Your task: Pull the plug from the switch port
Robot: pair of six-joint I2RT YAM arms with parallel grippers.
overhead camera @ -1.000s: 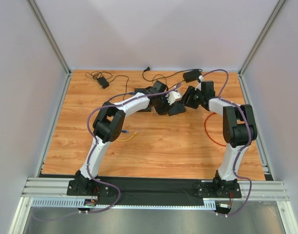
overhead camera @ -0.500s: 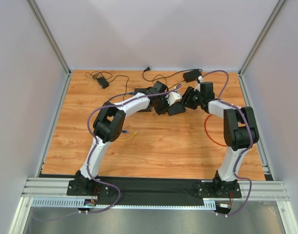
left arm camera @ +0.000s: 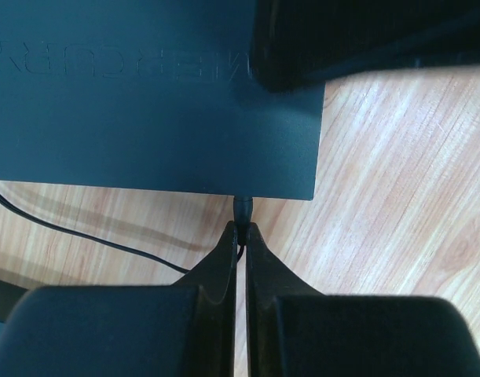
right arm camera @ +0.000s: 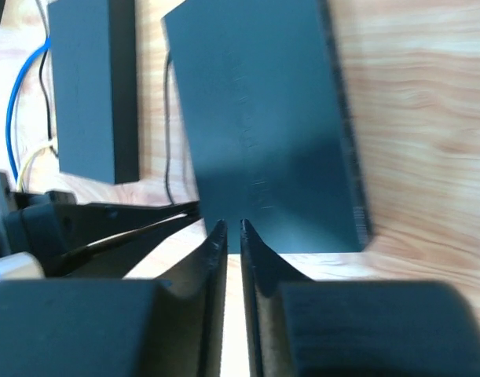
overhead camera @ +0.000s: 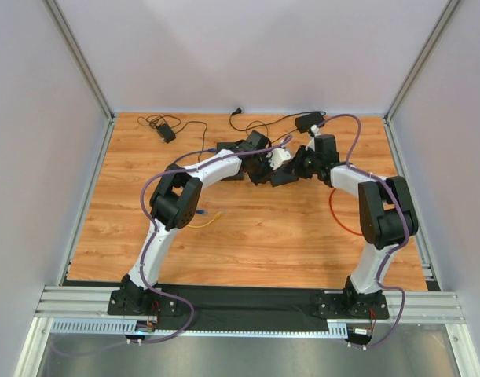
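Small black plug [left arm camera: 243, 209] sits in the flat black switch box [left arm camera: 145, 118], at twelve o'clock from the left gripper [left arm camera: 241, 234], which is clenched on its tail. Its axis runs twelve-to-six. The right gripper [right arm camera: 232, 229] hovers over the box, fingers nearly together and empty.

Wood-grain table [overhead camera: 263, 251], enclosed by plain grey walls [overhead camera: 247, 55] at the back and both sides. Far left: a small black power adapter [overhead camera: 166, 132] with its thin black lead [overhead camera: 149, 121] coiled beside it. Far centre-right: a larger black adapter [overhead camera: 308, 121], its lead running left along the back edge. Right side: an orange cable [overhead camera: 331, 212] lying in an open arc. Left of centre: a short yellow cable [overhead camera: 207, 223] with a blue plug beside it. Near edge: aluminium rails [overhead camera: 75, 302]. Right wrist view: a second black box [right arm camera: 90, 86], with a blue cable [right arm camera: 12, 126] just beside it.
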